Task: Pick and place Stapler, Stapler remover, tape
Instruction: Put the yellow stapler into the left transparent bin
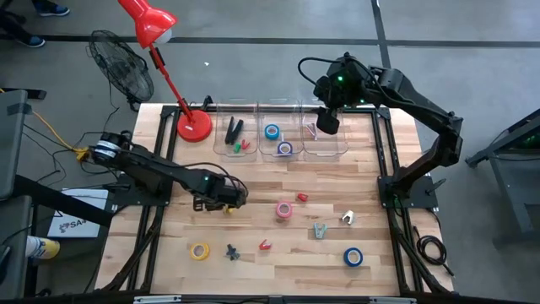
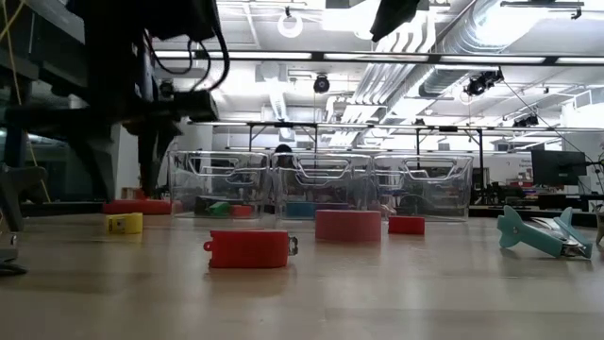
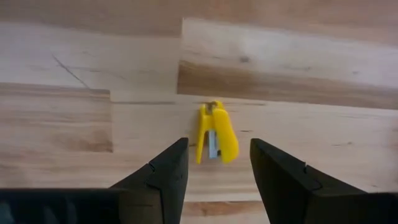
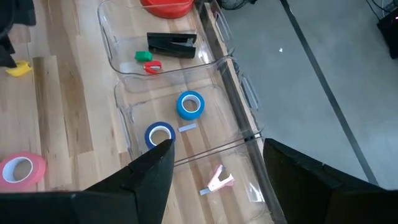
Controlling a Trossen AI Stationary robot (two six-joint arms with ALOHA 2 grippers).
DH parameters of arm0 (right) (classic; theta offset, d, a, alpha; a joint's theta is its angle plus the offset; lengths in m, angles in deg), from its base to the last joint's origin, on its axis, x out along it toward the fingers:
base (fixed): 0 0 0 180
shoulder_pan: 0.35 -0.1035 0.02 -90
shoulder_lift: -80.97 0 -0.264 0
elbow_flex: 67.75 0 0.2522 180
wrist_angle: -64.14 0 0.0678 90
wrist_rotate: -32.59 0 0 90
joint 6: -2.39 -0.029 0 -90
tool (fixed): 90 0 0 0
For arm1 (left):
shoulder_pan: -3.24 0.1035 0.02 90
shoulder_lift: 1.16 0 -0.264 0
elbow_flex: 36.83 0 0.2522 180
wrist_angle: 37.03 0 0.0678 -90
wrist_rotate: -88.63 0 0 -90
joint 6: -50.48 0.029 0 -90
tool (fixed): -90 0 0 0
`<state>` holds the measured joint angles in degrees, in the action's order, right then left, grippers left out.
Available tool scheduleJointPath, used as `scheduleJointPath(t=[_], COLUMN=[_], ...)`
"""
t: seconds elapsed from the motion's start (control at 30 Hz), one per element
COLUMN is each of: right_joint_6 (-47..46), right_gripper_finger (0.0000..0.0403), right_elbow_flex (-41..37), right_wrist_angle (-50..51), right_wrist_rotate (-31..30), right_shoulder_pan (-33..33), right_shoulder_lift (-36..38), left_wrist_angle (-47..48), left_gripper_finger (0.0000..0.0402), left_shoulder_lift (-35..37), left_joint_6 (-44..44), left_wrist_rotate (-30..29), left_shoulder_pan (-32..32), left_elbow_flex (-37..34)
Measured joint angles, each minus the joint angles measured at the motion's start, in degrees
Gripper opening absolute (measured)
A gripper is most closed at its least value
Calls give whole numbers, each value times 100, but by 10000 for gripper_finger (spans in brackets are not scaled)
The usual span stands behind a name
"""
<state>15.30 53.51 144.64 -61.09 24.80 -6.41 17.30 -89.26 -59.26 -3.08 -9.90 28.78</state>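
A small yellow stapler (image 3: 216, 134) lies flat on the wooden table, left of centre. My left gripper (image 1: 223, 198) hangs just above it, pointing steeply down. Its fingers are open and stand on either side of the stapler without touching it. My right gripper (image 4: 217, 148) is open with nothing in it, held high over the clear bins at the far edge. Pink tape (image 1: 284, 209), yellow tape (image 1: 199, 251) and blue tape (image 1: 353, 257) lie flat on the table. A teal stapler remover (image 1: 318, 230) and a red stapler (image 1: 302, 197) lie near them.
Three clear bins stand at the far edge. The left bin (image 1: 221, 143) holds a black stapler (image 4: 171, 43), the middle one two blue tapes (image 4: 190, 104), the right one a pink stapler remover (image 4: 219, 180). A red lamp's base (image 1: 194, 125) stands beside the left bin.
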Motion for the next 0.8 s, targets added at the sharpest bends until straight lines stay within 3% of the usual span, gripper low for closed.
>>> scheduleJointPath(t=[0.23,0.6,0.8], right_joint_6=[11,20,20], right_gripper_finger=[237,237,237], right_elbow_flex=[0,0,0], right_wrist_angle=[-2,-7,7], right_wrist_rotate=[2,4,13], right_shoulder_pan=[0,0,0], right_shoulder_lift=[0,0,0], left_wrist_angle=[-425,-318,-245], left_gripper_finger=[167,165,121], left_shoulder_lift=[-448,-657,-659], left_joint_6=[1,107,150], left_wrist_rotate=[95,163,165], left_shoulder_pan=[0,2,0], left_elbow_flex=[4,20,14])
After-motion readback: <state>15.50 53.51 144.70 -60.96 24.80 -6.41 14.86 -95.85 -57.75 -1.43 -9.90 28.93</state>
